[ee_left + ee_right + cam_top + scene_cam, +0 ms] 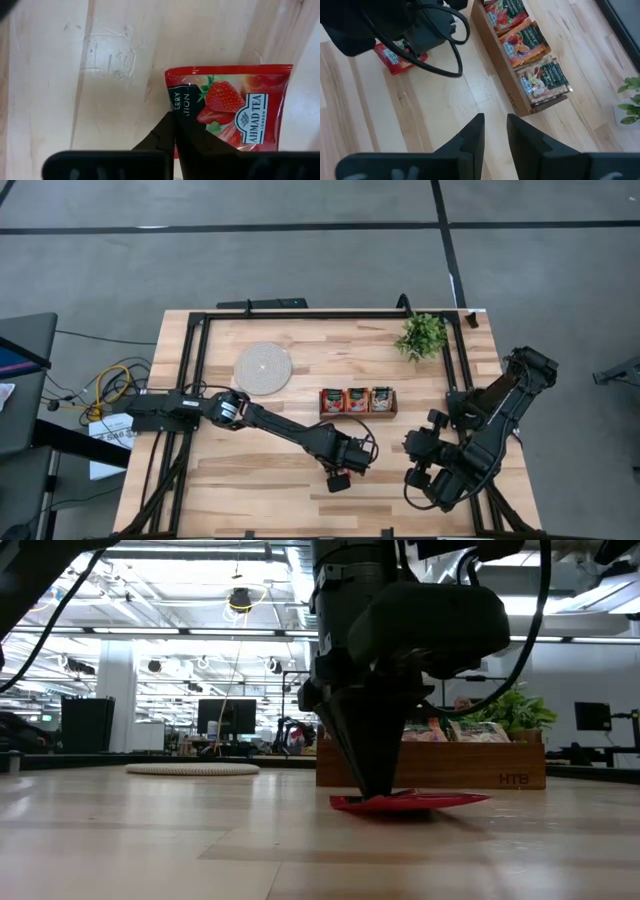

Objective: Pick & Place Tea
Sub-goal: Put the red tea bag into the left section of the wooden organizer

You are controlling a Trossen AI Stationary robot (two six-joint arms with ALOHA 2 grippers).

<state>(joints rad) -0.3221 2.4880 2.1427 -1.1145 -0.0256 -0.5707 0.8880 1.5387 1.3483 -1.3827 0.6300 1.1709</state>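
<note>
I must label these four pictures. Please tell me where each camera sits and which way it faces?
High: above, facing down; whole table, both arms.
Low: table height, facing level; left gripper on the red tea sachet.
Left wrist: facing down past shut fingers at that sachet.
Right wrist: past its own fingers toward the wooden tray.
Shared: all show the red sachet.

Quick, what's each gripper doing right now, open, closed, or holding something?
Left gripper: shut on the edge of the red strawberry tea sachet lying on the table.
Right gripper: open, holding nothing, waiting near the wooden tray.
</note>
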